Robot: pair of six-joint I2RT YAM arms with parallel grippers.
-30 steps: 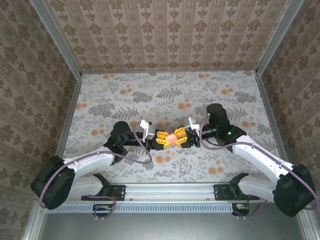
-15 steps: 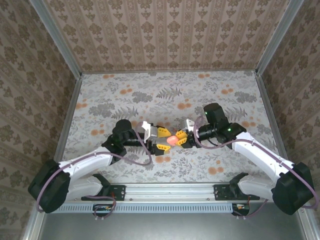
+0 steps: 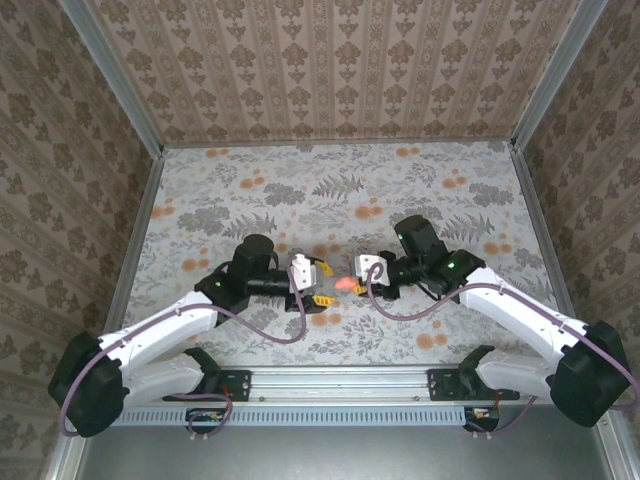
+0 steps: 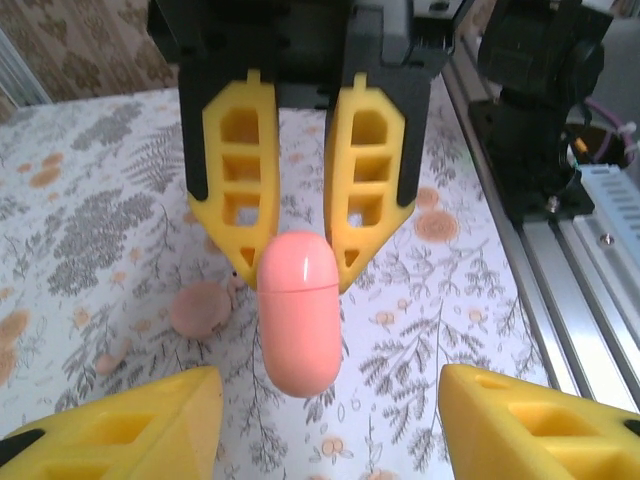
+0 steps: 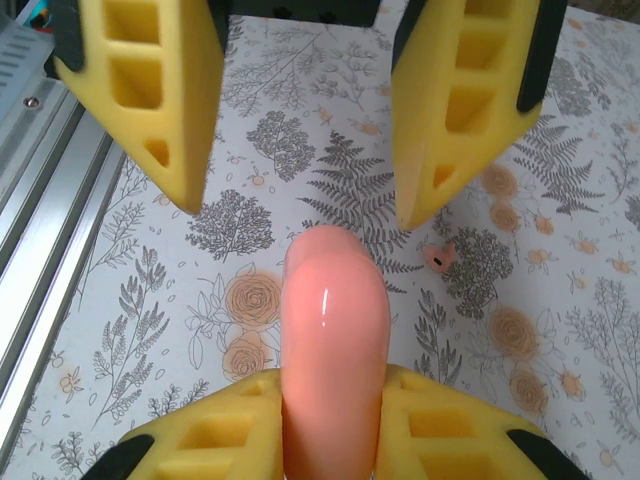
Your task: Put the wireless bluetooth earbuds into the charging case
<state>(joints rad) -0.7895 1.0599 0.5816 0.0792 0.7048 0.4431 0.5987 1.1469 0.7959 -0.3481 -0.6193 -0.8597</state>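
Salmon charging case clamped by right end effector; left end effector apart; perhaps earbud nearby.

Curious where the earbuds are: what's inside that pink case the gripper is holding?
Its inside cannot be seen: the pink case is shut, pinched in the right gripper. One tiny orange earbud lies outside it, on the table.
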